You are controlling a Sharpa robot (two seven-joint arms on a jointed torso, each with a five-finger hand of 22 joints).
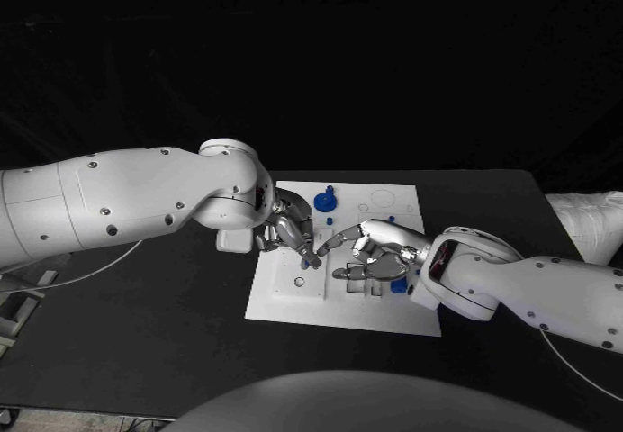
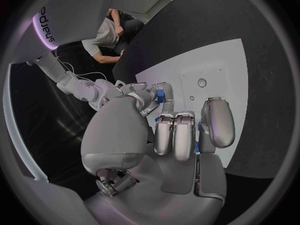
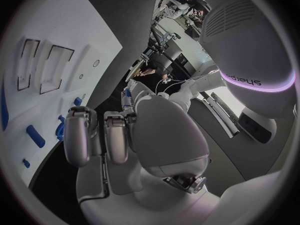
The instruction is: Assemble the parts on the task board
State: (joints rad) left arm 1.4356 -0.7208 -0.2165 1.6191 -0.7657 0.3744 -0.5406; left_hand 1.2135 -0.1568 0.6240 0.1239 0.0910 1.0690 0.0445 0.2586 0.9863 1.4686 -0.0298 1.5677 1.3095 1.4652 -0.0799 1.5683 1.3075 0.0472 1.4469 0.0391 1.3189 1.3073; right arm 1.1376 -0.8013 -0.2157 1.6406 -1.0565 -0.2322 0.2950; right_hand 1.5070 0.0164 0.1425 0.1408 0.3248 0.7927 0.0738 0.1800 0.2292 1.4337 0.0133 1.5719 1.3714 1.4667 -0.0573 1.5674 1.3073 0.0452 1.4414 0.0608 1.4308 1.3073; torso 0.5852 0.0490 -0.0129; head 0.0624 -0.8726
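The white task board (image 1: 302,304) lies mid-table. A blue part (image 1: 325,199) stands near its far edge, with a small blue piece (image 1: 329,220) just in front of it. My left hand (image 1: 288,232) hovers over the board's left side with its fingers (image 2: 175,135) curled in and another small blue piece held in them. My right hand (image 1: 372,256) hovers over the board's middle, fingers (image 3: 80,135) bent toward the surface. Another blue part (image 1: 397,286) shows at this hand's near edge; whether it is held is hidden. More blue parts (image 3: 35,136) lie on the board (image 3: 44,40).
The board has a round hole (image 1: 300,282) near its left edge and two rectangular recesses (image 3: 55,69). Black table (image 1: 156,315) surrounds the board. A pale wrapped object (image 1: 591,220) sits at the table's right edge. The two hands almost touch over the board.
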